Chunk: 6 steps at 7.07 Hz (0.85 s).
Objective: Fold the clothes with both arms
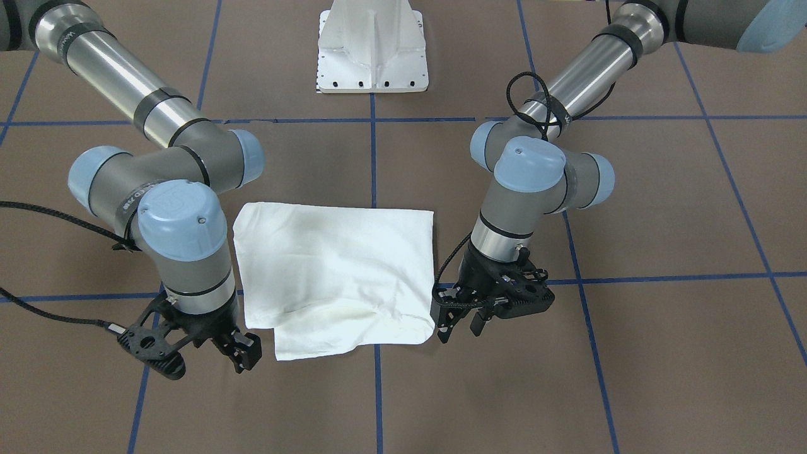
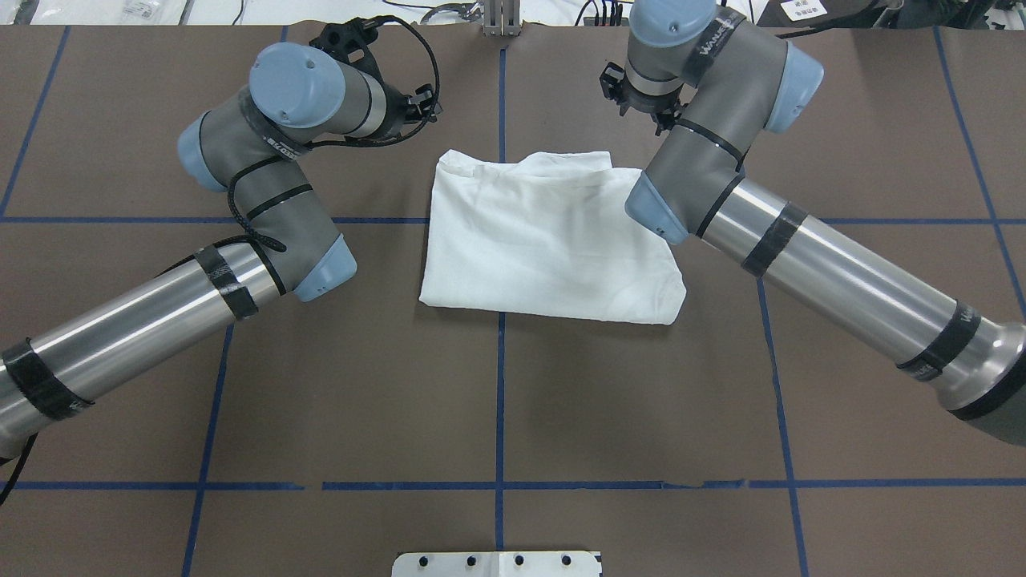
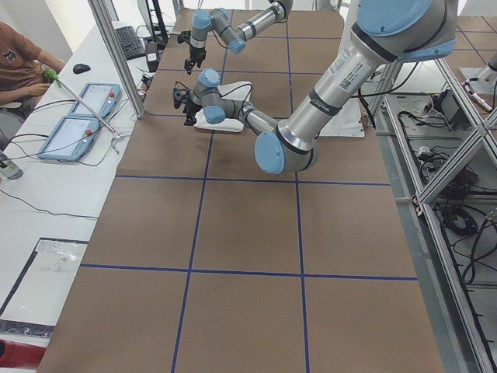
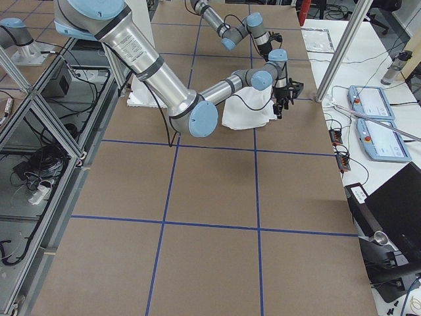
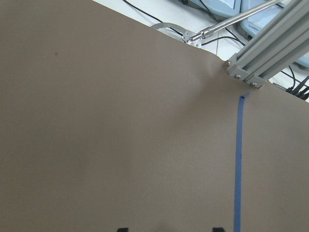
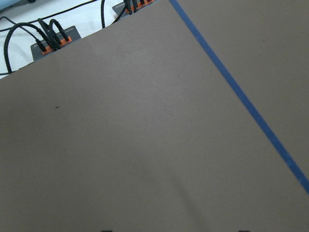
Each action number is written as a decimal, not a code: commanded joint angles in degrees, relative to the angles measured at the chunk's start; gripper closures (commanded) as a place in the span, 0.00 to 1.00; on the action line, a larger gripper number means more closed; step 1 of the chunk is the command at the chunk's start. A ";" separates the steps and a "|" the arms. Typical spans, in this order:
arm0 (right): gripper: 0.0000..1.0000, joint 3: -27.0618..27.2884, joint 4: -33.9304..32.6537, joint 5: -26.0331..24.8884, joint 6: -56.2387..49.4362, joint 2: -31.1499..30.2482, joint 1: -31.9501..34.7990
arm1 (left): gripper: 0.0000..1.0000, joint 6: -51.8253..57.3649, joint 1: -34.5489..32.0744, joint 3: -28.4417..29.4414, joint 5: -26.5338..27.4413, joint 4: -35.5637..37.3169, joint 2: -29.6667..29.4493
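Observation:
The clothes are one white shirt (image 1: 334, 271), folded into a rough square and lying flat on the brown table; in the overhead view the shirt (image 2: 545, 240) sits between the two wrists. No print or collar shows. My left gripper (image 1: 460, 326) hovers just off the shirt's corner on the operators' side, open and holding nothing. My right gripper (image 1: 208, 358) hangs beside the opposite corner, also open and empty. Both wrist views show mostly bare table, with two fingertips wide apart at the bottom edge.
The white pedestal base (image 1: 373, 50) stands behind the shirt. Blue tape lines (image 1: 374, 157) grid the table. Past the table's far edge are an aluminium frame post (image 5: 260, 63), cables, two tablets (image 3: 78, 124) and a seated person (image 3: 19, 62).

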 commanded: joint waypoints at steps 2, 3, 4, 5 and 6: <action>0.00 4.96 0.28 16.10 -23.19 -11.64 11.31 | 0.33 17.82 -5.39 -13.17 -13.36 0.50 12.21; 0.00 7.69 0.28 20.16 -31.64 -17.00 15.97 | 0.33 28.01 -8.29 -19.16 -15.22 3.64 17.68; 0.00 11.89 -0.07 21.59 -40.25 -23.32 19.67 | 0.33 38.64 -11.62 -24.35 -16.89 9.15 21.91; 0.00 14.80 -0.16 23.70 -48.95 -29.47 23.27 | 0.33 49.19 -16.79 -28.76 -20.04 13.29 26.91; 0.00 19.18 -0.16 24.41 -57.31 -37.37 26.96 | 0.33 58.34 -22.67 -31.24 -23.82 15.25 32.79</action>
